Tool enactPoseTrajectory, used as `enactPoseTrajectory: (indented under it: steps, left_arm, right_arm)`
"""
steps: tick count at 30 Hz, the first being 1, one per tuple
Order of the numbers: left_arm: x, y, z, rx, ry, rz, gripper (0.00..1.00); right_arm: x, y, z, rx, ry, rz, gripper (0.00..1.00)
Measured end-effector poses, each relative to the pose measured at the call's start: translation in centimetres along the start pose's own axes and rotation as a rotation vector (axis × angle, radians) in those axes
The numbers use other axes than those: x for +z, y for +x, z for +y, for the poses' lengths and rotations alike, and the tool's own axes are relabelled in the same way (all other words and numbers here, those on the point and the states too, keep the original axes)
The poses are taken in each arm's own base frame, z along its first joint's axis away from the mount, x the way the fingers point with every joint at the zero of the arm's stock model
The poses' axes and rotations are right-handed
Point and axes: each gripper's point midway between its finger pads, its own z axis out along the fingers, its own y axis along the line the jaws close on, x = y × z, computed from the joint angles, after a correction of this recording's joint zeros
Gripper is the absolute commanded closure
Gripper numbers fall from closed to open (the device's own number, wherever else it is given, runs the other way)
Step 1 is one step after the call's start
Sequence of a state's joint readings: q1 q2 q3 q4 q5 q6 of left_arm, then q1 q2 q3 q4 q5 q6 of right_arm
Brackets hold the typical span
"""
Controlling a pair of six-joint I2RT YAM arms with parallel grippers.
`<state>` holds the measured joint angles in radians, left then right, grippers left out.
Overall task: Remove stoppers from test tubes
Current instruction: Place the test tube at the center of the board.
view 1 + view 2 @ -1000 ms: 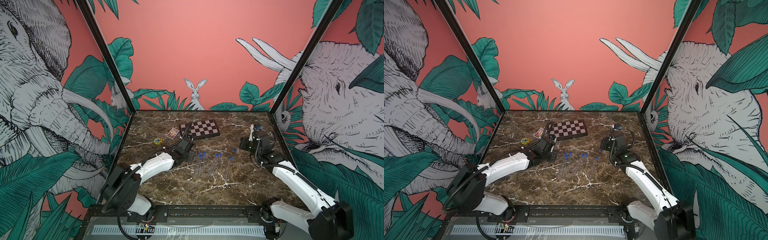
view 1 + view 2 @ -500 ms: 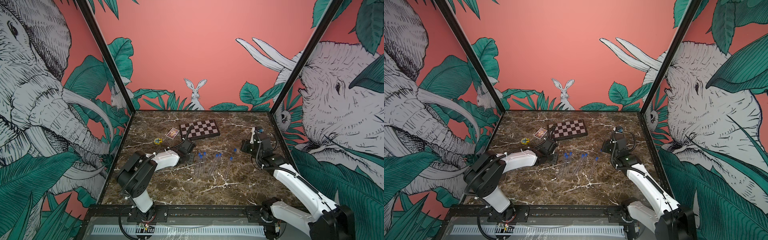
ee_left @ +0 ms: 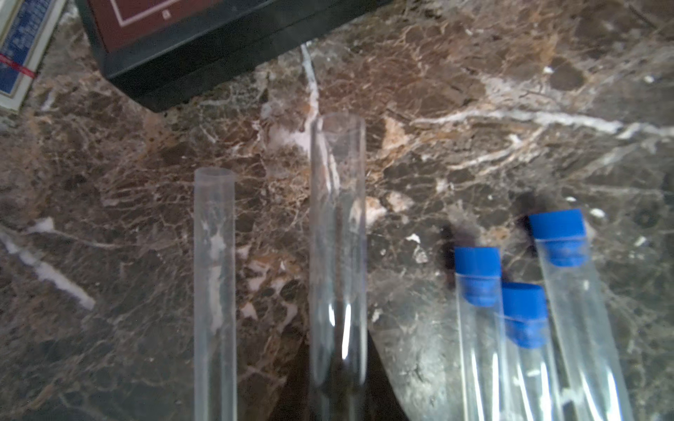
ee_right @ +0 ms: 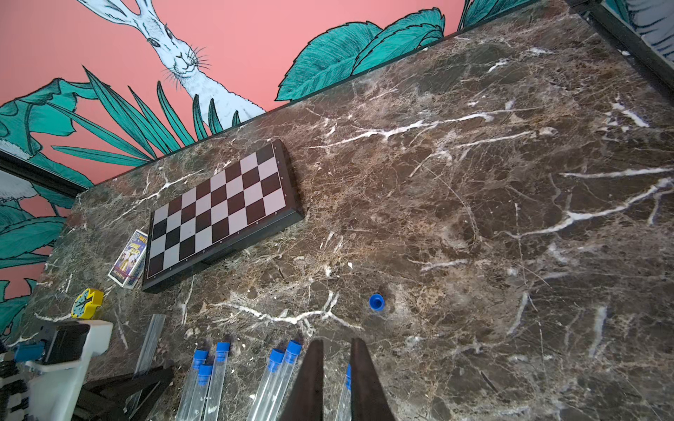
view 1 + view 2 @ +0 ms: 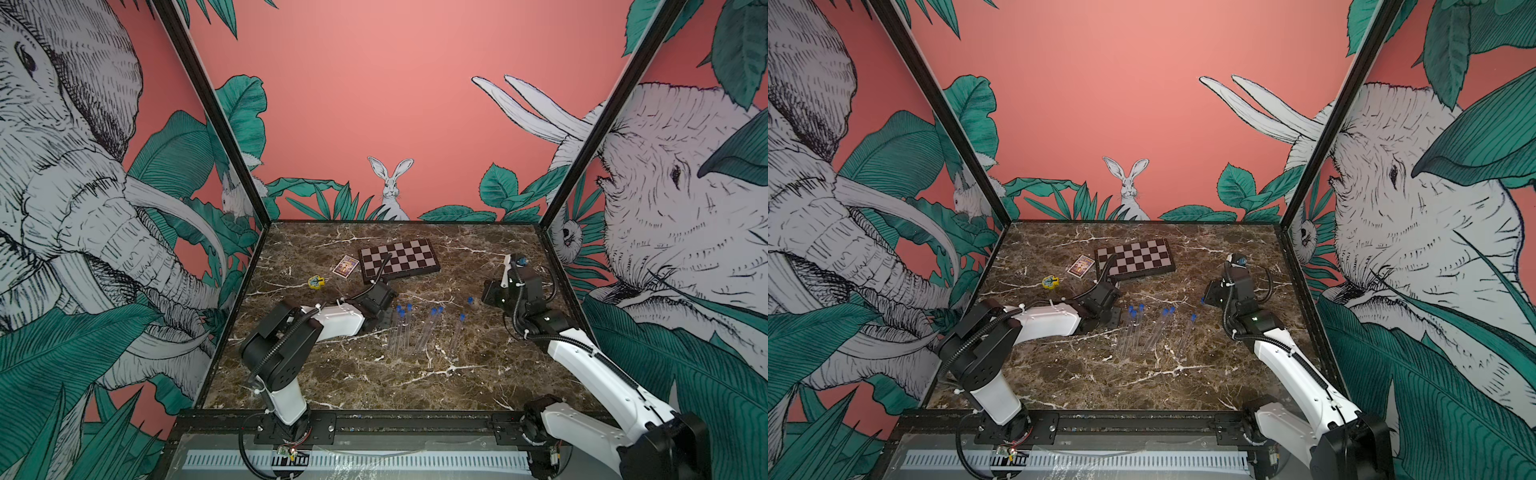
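Several clear test tubes [image 5: 428, 330] lie side by side mid-table, most with a blue stopper [image 5: 433, 310] on the far end. My left gripper [image 3: 337, 350] sits low at the left end of the row, shut on a test tube [image 3: 337, 226] whose mouth is bare. Next to that tube, another bare tube [image 3: 214, 291] lies on the marble. One loose stopper [image 4: 376, 302] lies apart from the row, in front of my right gripper [image 4: 336, 340]. That gripper hovers over the rightmost stoppered tube [image 5: 457, 336], slightly open, with nothing between its fingers.
A folded chessboard [image 5: 399, 259] lies at the back, with a small card box [image 5: 345, 266] and a yellow-and-blue toy [image 5: 316, 281] to its left. Painted walls close the table [image 5: 374, 386] on three sides.
My left arm's elbow has swung in toward the table's middle while its gripper stayed by the tubes, still gripping the bare tube. The right arm has barely moved.
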<state>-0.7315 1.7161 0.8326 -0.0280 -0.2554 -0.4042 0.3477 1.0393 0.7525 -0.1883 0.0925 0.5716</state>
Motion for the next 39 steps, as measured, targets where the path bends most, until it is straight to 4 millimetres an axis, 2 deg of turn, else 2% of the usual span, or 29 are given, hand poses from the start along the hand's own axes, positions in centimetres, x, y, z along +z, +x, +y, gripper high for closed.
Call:
enactPoseTrajectory:
  steps: [9,20,30,34,39]
  left_arm:
    - [0.2,-0.2,-0.1,-0.016,-0.025,-0.058,0.75]
    - [0.3,-0.2,0.2,-0.031,-0.048,-0.08,0.72]
    - [-0.1,-0.1,0.4,-0.006,-0.077,-0.082,0.52]
    - [-1.6,-0.3,-0.2,0.044,-0.057,-0.095,0.49]
    - [-5.7,-3.6,-1.6,0.068,0.015,-0.211,0.46]
  right_arm:
    - [0.0,0.0,0.0,0.001,0.001,0.0,1.0]
    - [0.0,-0.1,0.0,0.002,-0.002,-0.003,1.0]
    - [0.2,0.0,-0.1,0.002,0.001,0.0,1.0]
    - [0.7,0.4,-0.3,0.004,0.004,0.003,1.0]
    - [2.1,1.1,-1.6,0.017,0.042,0.018,1.0]
